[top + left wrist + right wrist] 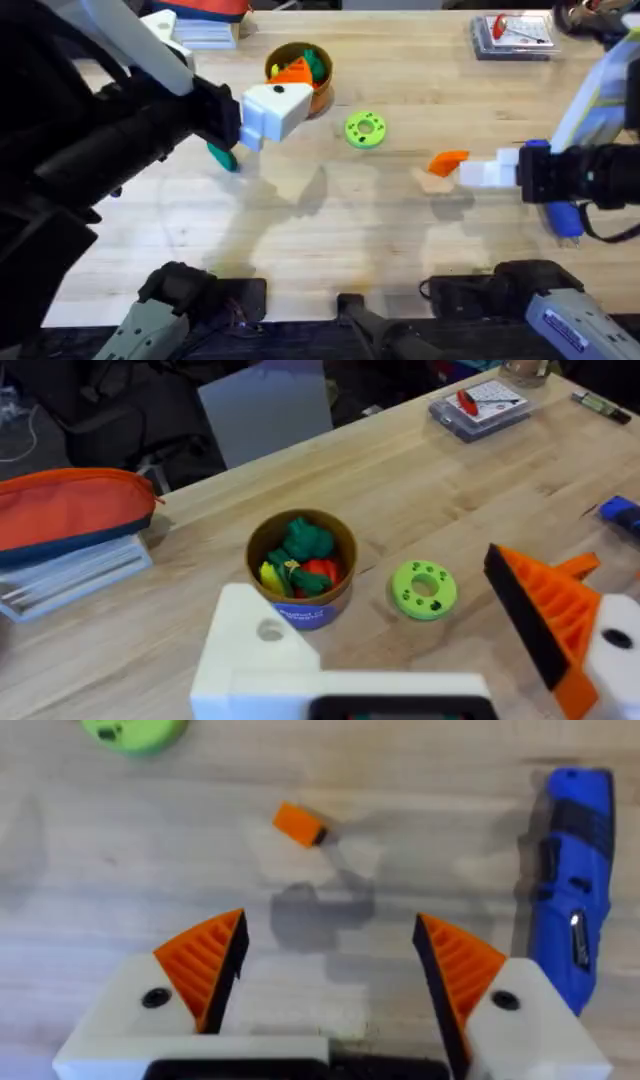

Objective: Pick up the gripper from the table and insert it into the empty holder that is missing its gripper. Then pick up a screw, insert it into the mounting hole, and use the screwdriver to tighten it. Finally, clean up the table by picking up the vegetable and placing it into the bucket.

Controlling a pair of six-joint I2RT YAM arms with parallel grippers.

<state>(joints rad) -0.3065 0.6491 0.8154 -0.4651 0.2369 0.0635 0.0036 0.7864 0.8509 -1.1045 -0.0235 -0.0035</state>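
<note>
Right gripper (pixel 330 960) hovers low over the worktop (pixel 400 240), jaws spread wide, nothing between the orange pads (pixel 205 965). Blue screwdriver (pixel 572 920) lies flat just to its right. A small orange block (pixel 298 823) sits on the wood just beyond the jaws. Green disc (pixel 365 129) lies mid-worktop, left of the right gripper.

Left gripper (pixel 262 118) hangs above the worktop beside the bucket (pixel 300 75), which holds green, red and yellow toy produce. Its jaws are spread open. A dark-green vegetable (pixel 222 155) lies on the worktop just below the left gripper, near side of the bucket.
</note>
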